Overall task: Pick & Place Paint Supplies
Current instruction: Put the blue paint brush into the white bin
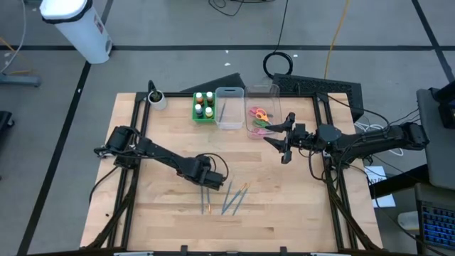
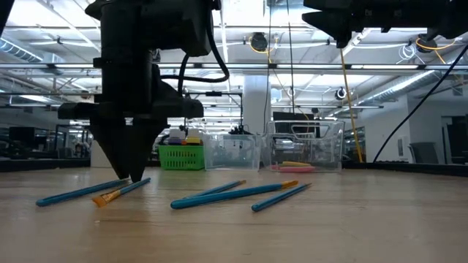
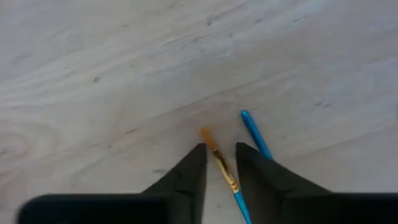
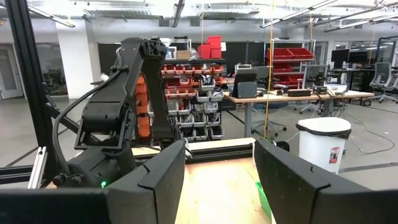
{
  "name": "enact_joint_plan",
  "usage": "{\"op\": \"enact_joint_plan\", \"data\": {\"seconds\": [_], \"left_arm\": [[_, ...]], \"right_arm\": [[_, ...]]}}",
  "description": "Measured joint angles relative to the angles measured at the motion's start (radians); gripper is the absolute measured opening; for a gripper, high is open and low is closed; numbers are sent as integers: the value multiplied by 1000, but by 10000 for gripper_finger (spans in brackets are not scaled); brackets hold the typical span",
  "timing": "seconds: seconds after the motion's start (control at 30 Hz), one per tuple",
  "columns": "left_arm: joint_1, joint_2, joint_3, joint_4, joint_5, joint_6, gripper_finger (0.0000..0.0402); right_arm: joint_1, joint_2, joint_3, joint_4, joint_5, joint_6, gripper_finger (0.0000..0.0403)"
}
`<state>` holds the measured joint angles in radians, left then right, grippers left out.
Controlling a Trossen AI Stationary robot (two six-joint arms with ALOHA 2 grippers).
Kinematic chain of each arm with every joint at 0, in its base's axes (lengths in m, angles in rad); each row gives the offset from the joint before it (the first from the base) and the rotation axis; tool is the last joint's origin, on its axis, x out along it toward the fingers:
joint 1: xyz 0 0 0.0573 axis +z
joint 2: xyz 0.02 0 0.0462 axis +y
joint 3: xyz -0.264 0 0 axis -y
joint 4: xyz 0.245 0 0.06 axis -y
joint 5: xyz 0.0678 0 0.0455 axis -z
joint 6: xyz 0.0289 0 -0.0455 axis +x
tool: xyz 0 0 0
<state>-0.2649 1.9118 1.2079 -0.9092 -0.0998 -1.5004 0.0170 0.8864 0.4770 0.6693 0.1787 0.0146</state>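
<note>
Right now your left gripper (image 1: 207, 182) is down at the table (image 1: 156, 213), fingertips straddling one brush (image 3: 219, 163) with an orange bristle tip. In the left wrist view the two fingers (image 3: 186, 180) sit narrowly apart with that brush lying in the gap between them; they aren't clamped on it, as far as you can see. A second blue brush handle (image 3: 255, 133) lies just beside the far finger.

In the low view the fingertips touch down at the orange-tipped brush (image 2: 121, 192), with more blue brushes (image 2: 234, 193) spread flat on the wood beside it. From above, those brushes (image 1: 233, 199) lie near the front middle of the table.

Your right gripper (image 1: 279, 139) hangs above the table by the clear bin (image 1: 261, 114) holding scissors (image 1: 259, 112), fingers partly open and empty. Paint bottles (image 1: 205, 105) stand upright in the green tray (image 1: 195, 114) at the back. Another clear bin (image 1: 229, 108) sits between tray and scissors bin.
</note>
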Motion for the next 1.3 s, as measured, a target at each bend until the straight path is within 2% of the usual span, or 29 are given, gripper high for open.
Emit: {"op": "enact_joint_plan", "data": {"seconds": [0.13,0.2,0.6,0.77,1.0,1.3], "left_arm": [[0,0,0,41,-2,96,20],[0,0,0,53,-6,119,8],[12,-11,-22,85,-45,247,3],[19,-61,5,55,-182,262,2],[33,-124,42,34,-269,315,1],[113,-166,174,48,-403,547,1]], "right_arm": [[0,0,0,0,0,0,185],[0,0,0,0,0,0,185],[0,0,0,-1,0,0,185],[0,0,0,0,0,0,185],[0,0,0,0,1,0,185],[0,0,0,0,1,12,185]]}}
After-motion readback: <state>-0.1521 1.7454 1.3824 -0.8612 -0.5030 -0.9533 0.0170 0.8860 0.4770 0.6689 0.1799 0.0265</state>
